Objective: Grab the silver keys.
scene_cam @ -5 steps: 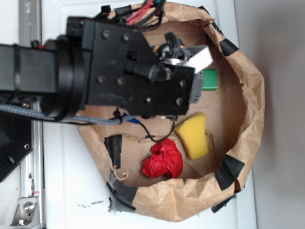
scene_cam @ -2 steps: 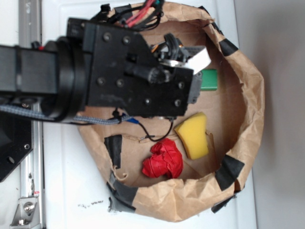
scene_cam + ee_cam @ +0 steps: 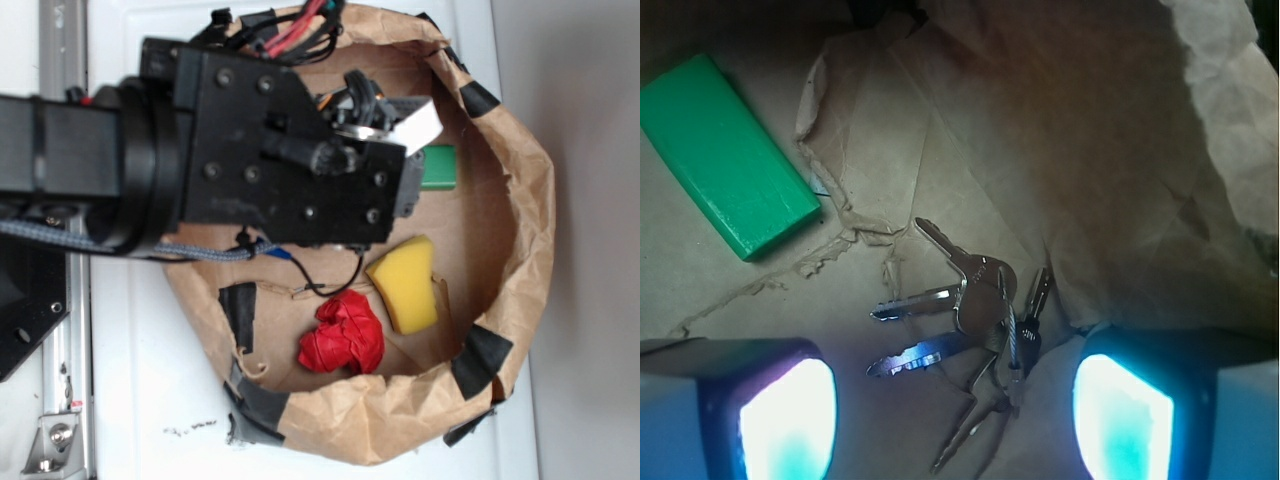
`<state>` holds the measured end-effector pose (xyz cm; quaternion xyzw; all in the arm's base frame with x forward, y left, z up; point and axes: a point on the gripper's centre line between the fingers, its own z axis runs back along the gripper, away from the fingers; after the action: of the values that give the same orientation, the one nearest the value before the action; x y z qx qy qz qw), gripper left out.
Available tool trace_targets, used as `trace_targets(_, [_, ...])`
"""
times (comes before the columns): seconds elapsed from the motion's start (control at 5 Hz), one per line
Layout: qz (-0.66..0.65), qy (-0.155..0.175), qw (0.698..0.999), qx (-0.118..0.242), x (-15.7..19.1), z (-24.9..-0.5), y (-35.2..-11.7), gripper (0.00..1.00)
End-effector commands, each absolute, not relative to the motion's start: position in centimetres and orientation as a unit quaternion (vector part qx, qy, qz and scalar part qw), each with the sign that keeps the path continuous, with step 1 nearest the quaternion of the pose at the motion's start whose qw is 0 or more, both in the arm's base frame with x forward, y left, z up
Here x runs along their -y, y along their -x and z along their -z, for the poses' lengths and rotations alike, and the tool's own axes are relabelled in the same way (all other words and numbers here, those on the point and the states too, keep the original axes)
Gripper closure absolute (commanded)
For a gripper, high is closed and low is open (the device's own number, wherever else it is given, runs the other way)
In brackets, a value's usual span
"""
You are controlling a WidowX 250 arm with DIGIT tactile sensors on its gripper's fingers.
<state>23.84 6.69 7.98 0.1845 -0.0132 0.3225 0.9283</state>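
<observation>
The silver keys (image 3: pixel 975 320) lie fanned out from one ring on the brown paper floor in the wrist view. My gripper (image 3: pixel 955 420) hangs open just above them, its two glowing pads (image 3: pixel 785 420) to the left and right of the bunch, touching nothing. In the exterior view the arm and gripper (image 3: pixel 400 150) cover the keys entirely. A green block (image 3: pixel 725 155) lies up and left of the keys; in the exterior view the green block (image 3: pixel 440 168) peeks out beside the gripper.
Everything sits inside a crumpled brown paper bag (image 3: pixel 520 200) with black tape patches. A yellow sponge (image 3: pixel 405 282) and a red crumpled ball (image 3: pixel 342 335) lie in its lower half. The raised paper wall (image 3: pixel 1200 150) stands close on the right of the keys.
The gripper's tip shifted slightly down in the exterior view between the earliest frame and the following one. Since then nothing has visibly moved.
</observation>
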Motion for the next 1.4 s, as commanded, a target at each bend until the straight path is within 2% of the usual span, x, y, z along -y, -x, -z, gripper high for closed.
trace_targets(0.0, [-0.282, -0.145, 0.948, 0.026, -9.35, -7.3, -22.75, 0.0])
trace_targets(0.2, [-0.239, -0.126, 0.962, 0.031, -9.27, -6.81, -22.66, 0.0])
trace_targets(0.4, [-0.247, -0.109, 0.963, 0.027, -9.48, -6.79, -23.12, 0.0])
trace_targets(1.2, [-0.247, -0.109, 0.963, 0.027, -9.48, -6.79, -23.12, 0.0])
